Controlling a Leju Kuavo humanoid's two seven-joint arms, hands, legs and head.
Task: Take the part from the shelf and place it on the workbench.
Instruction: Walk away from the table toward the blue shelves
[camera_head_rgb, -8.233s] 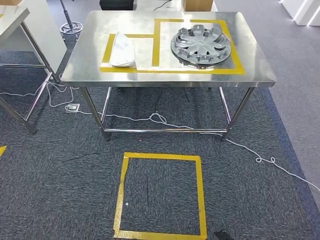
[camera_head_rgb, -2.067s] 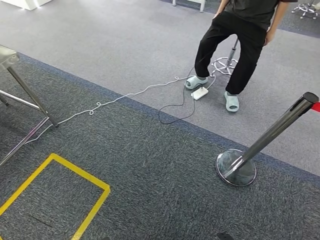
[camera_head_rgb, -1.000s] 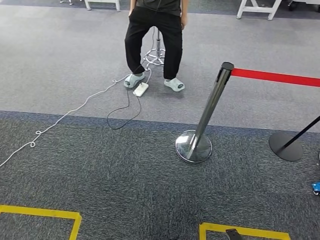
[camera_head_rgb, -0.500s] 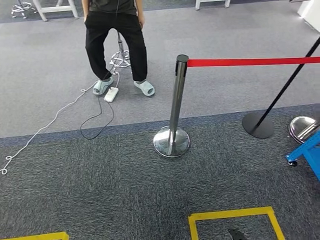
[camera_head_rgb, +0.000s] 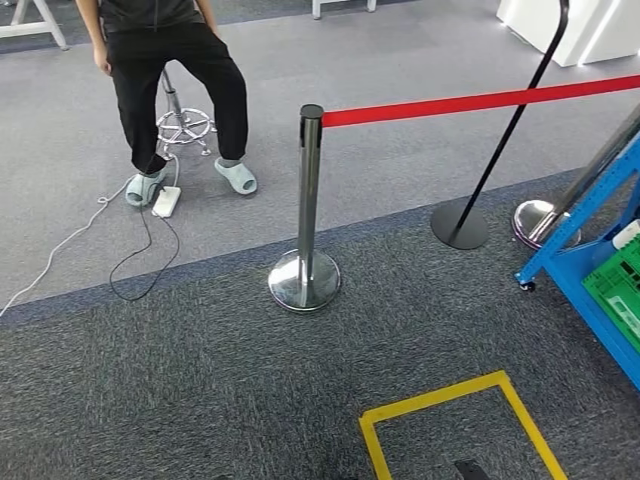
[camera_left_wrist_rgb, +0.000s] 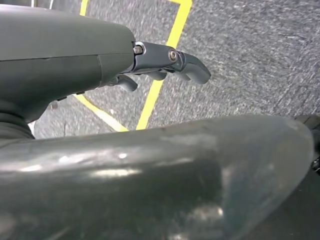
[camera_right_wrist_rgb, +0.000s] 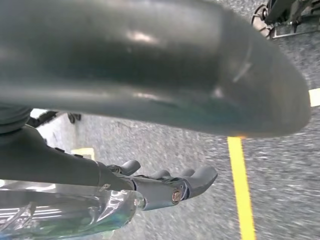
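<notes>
Red belt (camera_head_rgb: 483, 100) on a chrome post (camera_head_rgb: 308, 190); yellow tape (camera_head_rgb: 460, 420) on dark grey carpet (camera_head_rgb: 189, 380); blue shelf (camera_head_rgb: 589, 260) with green crate (camera_head_rgb: 623, 290).

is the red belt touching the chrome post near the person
Touching. The head view shows the red belt running straight into the top of the chrome post, with no gap between them.

blue shelf (camera_head_rgb: 596, 255) cut off, person (camera_head_rgb: 162, 60) cropped
</notes>
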